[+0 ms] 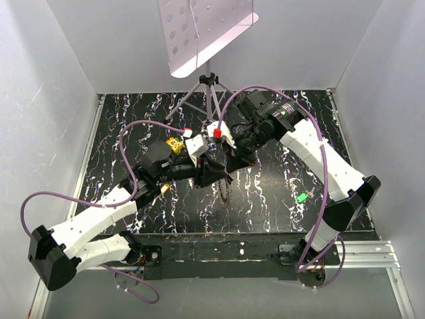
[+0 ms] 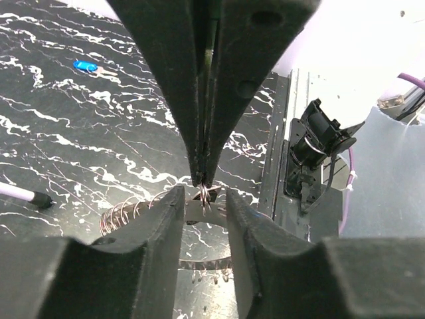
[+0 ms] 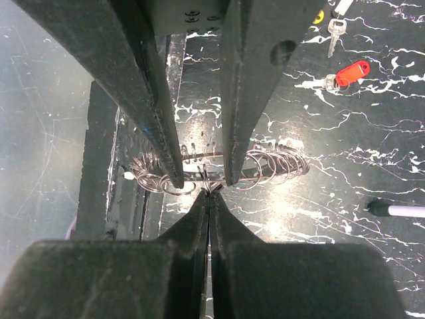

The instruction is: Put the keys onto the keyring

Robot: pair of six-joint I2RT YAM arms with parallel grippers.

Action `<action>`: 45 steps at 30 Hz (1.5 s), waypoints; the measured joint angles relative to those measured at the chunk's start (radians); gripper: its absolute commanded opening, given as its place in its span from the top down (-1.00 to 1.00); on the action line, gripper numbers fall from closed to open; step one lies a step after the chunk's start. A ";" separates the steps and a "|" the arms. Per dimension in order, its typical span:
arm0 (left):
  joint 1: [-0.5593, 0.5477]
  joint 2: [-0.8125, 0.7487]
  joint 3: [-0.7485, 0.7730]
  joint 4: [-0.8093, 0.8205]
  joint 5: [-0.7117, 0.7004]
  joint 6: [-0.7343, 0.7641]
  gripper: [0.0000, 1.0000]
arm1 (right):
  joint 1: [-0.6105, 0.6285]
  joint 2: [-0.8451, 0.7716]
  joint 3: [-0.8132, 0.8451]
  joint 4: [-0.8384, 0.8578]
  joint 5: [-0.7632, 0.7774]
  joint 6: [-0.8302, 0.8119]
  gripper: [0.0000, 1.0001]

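Observation:
The keyring (image 2: 194, 214) hangs off the table between both arms, a flat toothed band strung with several thin wire loops (image 3: 279, 166). My left gripper (image 2: 204, 199) has closed in on a stretch of the band, its fingers (image 2: 166, 219) a narrow gap apart. My right gripper (image 3: 210, 193) is shut tip to tip on one small wire loop (image 3: 206, 178) at that band. From above, both grippers (image 1: 222, 165) meet at mid-table. On the table lie a blue key (image 2: 84, 65), a red key (image 3: 350, 72) and a green key (image 1: 301, 197).
A tripod (image 1: 209, 93) carrying a white perforated panel (image 1: 199, 33) stands behind the grippers. A chunky yellow block (image 1: 175, 145) sits by the left wrist. A white pen with a black tip (image 3: 398, 211) lies on the marbled black tabletop. A metal rail (image 1: 372, 249) runs along the near edge.

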 measured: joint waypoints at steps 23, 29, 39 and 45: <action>0.000 0.004 -0.002 -0.002 -0.007 -0.018 1.00 | 0.000 0.000 0.000 -0.001 -0.016 0.009 0.97; 0.000 0.003 -0.002 -0.002 -0.006 -0.020 1.00 | 0.000 0.000 0.000 -0.001 -0.016 0.010 0.89; 0.000 -0.123 -0.152 0.106 -0.010 -0.063 1.00 | -0.099 -0.016 0.002 0.000 -0.177 -0.005 0.08; 0.000 -0.242 -0.288 0.344 -0.023 -0.172 1.00 | -0.206 -0.124 -0.058 0.008 -0.391 -0.051 0.07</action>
